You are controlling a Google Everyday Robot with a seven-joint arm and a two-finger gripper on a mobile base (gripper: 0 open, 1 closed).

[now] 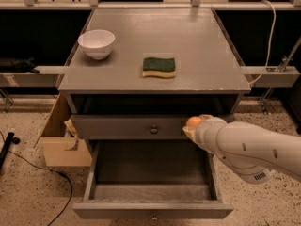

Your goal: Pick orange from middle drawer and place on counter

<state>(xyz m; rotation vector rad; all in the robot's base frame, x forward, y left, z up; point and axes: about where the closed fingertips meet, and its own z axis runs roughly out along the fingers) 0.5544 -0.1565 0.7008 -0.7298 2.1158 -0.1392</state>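
My gripper (194, 125) is at the end of the white arm coming in from the lower right, and it is shut on the orange (193, 122), a small round orange-yellow fruit. It holds the fruit in front of the right part of the upper drawer front, above the open middle drawer (153, 192) and just below the counter's front edge. The middle drawer is pulled out and its pale grey floor is bare. The counter (188, 46) is the flat grey cabinet top above.
On the counter stand a white bowl (96, 43) at the left and a green sponge (159, 67) near the middle. A cardboard box (61, 138) sits on the floor left of the cabinet. A black cable (47, 173) trails over the speckled floor.
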